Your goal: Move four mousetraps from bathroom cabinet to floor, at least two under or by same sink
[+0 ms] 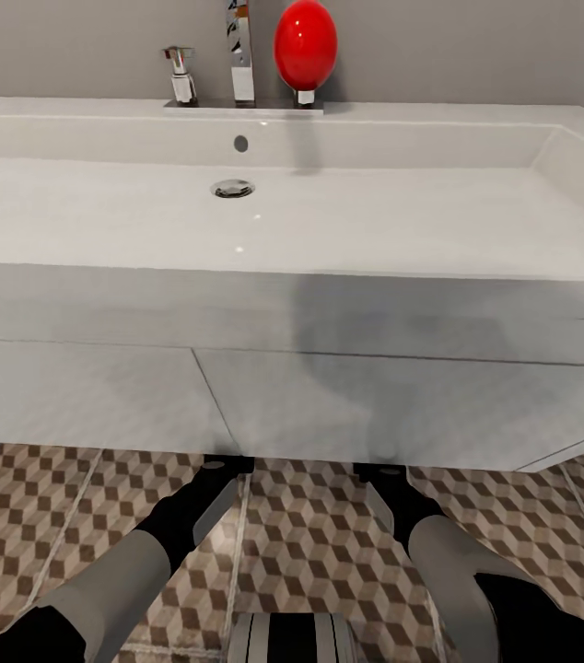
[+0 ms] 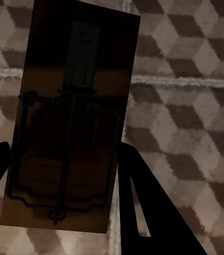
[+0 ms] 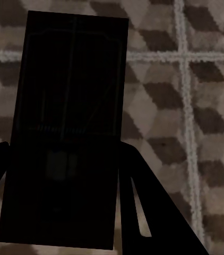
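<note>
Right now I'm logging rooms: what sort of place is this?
Most likely a bathroom: a wide white sink with a chrome tap on a white vanity, over a cube-patterned tiled floor.

Sink [image 1: 329, 221] ahead, over floor [image 1: 310, 543]; arms underneath, L & R.

Soft, even light bathes the white sink [image 1: 329, 230]; a blurred grey shadow falls toward 5 o'clock. Both wrist views are dim, grainy, the mousetrap [image 3: 69, 133] near-black.
</note>
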`<state>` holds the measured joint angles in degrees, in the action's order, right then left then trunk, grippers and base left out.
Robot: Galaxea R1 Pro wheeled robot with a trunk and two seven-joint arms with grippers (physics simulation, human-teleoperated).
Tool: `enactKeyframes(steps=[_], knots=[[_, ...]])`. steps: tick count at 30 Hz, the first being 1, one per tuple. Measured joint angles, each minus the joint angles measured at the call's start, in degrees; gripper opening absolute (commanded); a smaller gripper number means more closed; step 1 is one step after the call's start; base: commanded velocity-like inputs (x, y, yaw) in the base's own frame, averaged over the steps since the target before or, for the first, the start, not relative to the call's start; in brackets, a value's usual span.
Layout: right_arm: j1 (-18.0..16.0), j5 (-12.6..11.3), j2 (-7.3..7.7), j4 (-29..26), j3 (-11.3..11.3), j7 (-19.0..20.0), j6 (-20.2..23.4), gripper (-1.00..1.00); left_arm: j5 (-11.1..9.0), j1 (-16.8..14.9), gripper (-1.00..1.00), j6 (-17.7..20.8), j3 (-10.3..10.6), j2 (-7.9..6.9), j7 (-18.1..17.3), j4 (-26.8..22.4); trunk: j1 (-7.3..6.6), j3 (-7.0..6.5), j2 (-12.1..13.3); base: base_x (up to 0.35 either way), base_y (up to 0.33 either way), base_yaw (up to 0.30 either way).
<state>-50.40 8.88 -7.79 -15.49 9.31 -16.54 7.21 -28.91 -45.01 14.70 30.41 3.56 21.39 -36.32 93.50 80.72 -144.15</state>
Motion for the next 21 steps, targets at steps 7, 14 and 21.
enactKeyframes(steps=[7, 14, 21], knots=[[0.01, -0.12, -0.06, -0.28, 0.01, 0.01, -0.22, -1.00, 0.07, 0.00, -1.00, -0.02, -0.02, 0.01, 0.00, 0.59, 0.00, -0.15, 0.00, 0.000, 0.000, -0.084], [0.00, -0.16, -0.10, -0.34, 0.21, 0.01, -0.23, -1.00, 0.08, 0.01, -1.00, 0.00, -0.04, 0.01, 0.00, 0.78, 0.00, -0.24, 0.00, 0.000, 0.000, -0.023], [0.08, -0.13, -0.25, -0.59, 0.04, 0.02, -0.22, -1.00, 0.11, -0.01, -1.00, -0.02, -0.03, 0.09, 0.00, 1.13, 0.00, -0.32, 0.00, 0.000, 0.000, -0.064]])
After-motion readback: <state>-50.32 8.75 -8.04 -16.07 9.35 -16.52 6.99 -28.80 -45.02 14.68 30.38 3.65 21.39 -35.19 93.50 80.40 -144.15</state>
